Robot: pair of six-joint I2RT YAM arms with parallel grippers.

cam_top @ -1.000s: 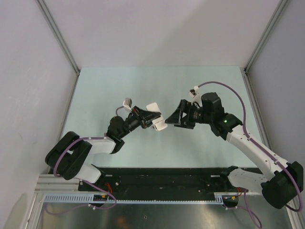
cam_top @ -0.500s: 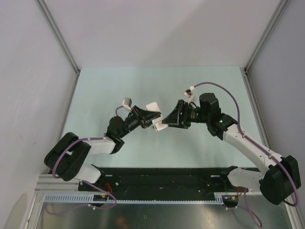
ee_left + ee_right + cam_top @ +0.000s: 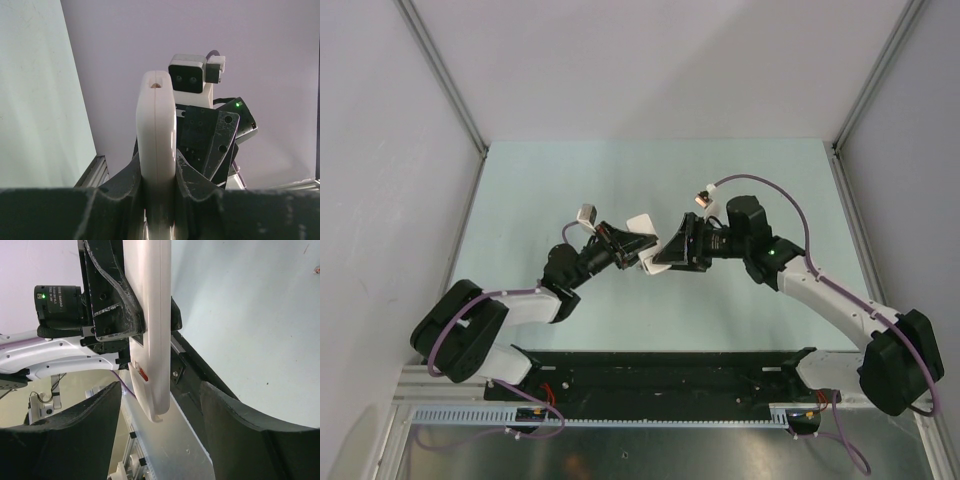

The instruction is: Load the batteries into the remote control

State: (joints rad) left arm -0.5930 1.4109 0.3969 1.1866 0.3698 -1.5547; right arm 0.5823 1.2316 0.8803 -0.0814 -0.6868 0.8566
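The left end effector (image 3: 157, 175) is pressed together on the remote control (image 3: 155, 135). It pinches the remote by its two flat sides, near its middle. The rest of the remote sticks out past the fingers, with its thin white edge facing the left wrist camera. A small hole shows at the far tip.

The remote is up in the air, not lying down. It hangs over the middle of the pale green surface (image 3: 570, 180), about halfway between the left edge and the right edge.

The right end effector (image 3: 161, 385) comes at the remote from the other side. Its fingers are spread apart, with one black finger (image 3: 75, 435) on each side of one end of the remote. There is a gap between each finger and the remote, so they do not touch it.

From the right wrist camera the remote looks like a long white bar going up and down. A little red bit (image 3: 142, 374) shows on one side near one end, but I cannot tell what it is.

From the top camera the two end effectors meet nose to nose. A small green light (image 3: 771, 252) glows on the right arm.
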